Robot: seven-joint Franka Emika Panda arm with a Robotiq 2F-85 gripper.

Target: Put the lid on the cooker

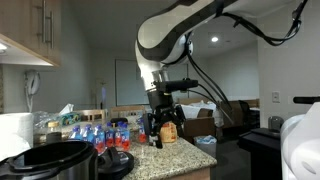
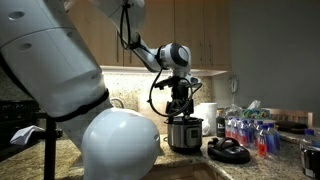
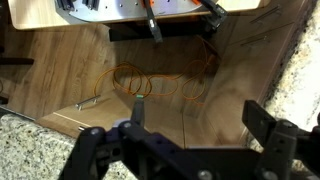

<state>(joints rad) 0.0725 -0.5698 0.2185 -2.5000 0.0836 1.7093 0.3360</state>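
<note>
hand (image 3: 195, 125) spread wide, empty, hanging in the air clear of the counter (image 1: 182, 159). lid (image 2: 228, 152) lies flat on the counter just beside the cooker (image 2: 183, 133), not on it. small bottles (image 2: 250, 132) stand behind the lid.

We see a speckled beige granite counter (image 1: 188, 160) along the near edge in both exterior views. Pale wooden wall cabinets (image 2: 205, 35) hang on the far wall, and a bright wash of light (image 2: 125, 82) falls on the backsplash beneath them. In an exterior view a round recessed ceiling light (image 1: 214, 40) glows over a dim far room with pale grey walls (image 1: 90, 60). In the wrist view we make out a brown wooden plank floor (image 3: 60, 80).
</note>
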